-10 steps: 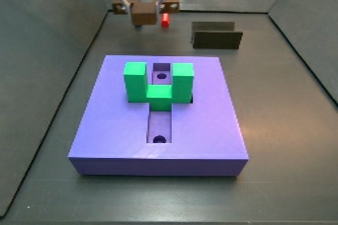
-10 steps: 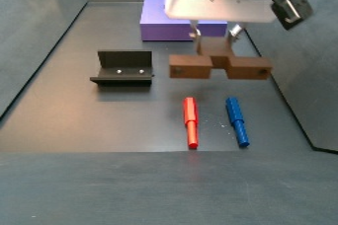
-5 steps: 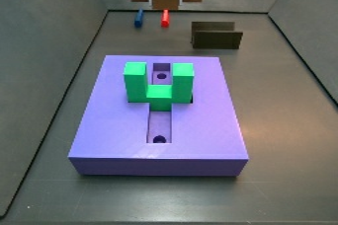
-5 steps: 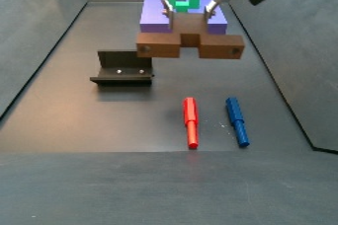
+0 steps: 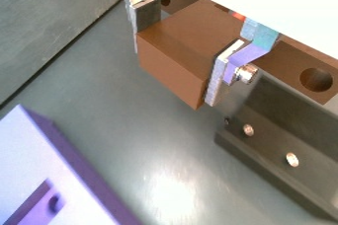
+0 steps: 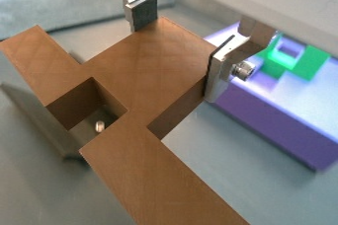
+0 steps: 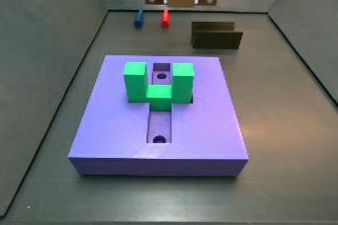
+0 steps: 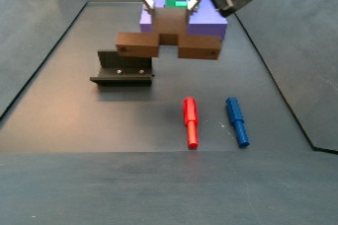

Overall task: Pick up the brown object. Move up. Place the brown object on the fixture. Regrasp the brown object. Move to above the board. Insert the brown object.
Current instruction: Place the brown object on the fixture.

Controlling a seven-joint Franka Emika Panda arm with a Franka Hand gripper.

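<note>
End effector (image 6: 180, 39) is clamped on the brown object (image 6: 126, 96), its silver fingers (image 5: 243, 59) pressing either side of the narrow bar, and I see it held up off the counter (image 8: 119, 120). From a side view, the piece (image 8: 165, 37) hangs just beside the fixture (image 8: 122, 68), above and slightly past it. Behind sits the board (image 7: 161, 115) with its green block (image 7: 158, 81), well apart. A red peg (image 8: 191, 121) and a blue peg (image 8: 236, 121) lie side by side on the counter.
</note>
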